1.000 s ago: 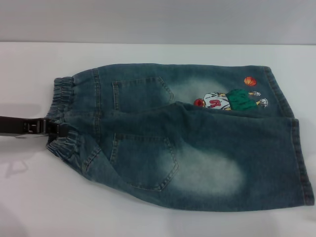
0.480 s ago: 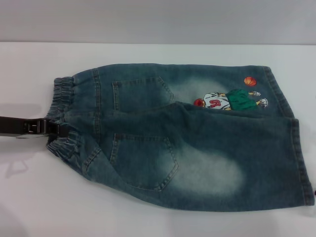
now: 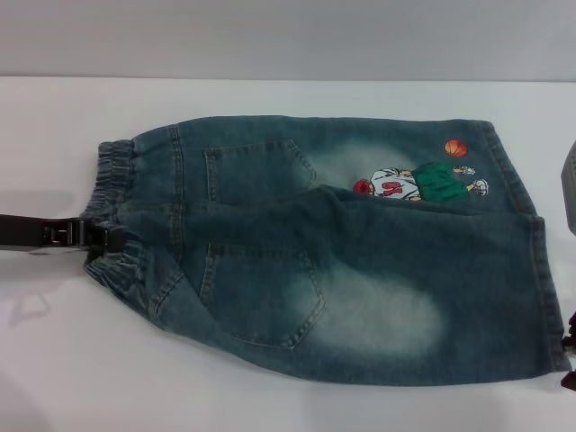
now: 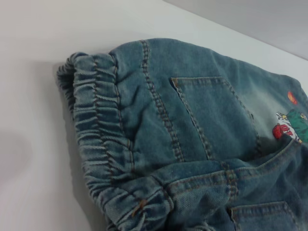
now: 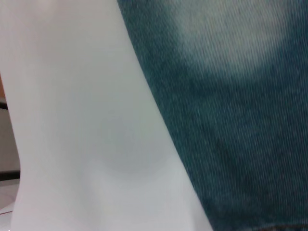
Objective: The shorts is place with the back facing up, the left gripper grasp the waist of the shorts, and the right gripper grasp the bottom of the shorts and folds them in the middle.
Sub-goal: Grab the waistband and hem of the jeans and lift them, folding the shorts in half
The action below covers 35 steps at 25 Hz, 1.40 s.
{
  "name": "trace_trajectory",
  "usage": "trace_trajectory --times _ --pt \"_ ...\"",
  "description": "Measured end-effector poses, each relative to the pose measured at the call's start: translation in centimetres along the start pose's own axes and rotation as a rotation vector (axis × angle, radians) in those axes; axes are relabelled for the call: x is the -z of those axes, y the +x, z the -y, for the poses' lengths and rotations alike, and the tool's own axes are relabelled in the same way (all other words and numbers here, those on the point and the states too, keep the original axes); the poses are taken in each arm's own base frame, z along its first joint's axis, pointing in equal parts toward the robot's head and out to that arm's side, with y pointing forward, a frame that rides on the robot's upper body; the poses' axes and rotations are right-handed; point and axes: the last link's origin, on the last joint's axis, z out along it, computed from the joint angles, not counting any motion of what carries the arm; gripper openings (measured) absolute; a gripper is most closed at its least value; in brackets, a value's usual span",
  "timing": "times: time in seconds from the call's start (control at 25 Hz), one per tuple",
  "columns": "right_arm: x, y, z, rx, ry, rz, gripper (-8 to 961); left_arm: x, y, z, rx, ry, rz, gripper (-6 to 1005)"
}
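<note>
Head view: right tool [image 3: 569,353] barely visible

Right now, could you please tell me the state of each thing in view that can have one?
shorts: flat on the table, back up, unfolded.
waist of the shorts: ruffled, bunched where the left gripper meets it.
bottom of the shorts: flat, not gripped.
left gripper: at the waistband's middle; it is gripping the waistband.
right gripper: only partly in view at the near hem corner.
</note>
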Motion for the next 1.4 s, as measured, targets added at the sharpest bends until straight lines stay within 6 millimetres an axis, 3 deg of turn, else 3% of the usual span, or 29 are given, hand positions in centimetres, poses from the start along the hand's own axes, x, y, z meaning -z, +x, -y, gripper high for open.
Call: trace_trajectory --times 0.64,1.24,1.4 --pt "0.1 -1.5 -0.6 0.048 0.0 0.019 427 -0.2 -0.6 0.0 0.004 -0.01 0.011 41" --pt "-0.1 -1.3 -0.8 0.052 -0.013 0.018 365 -0.1 -0.5 0.0 0.004 -0.011 0.011 41" --pt "-0.2 -1.2 -0.8 0.057 -0.013 0.018 169 -0.2 -0.5 0.0 0.004 -0.012 0.011 42"
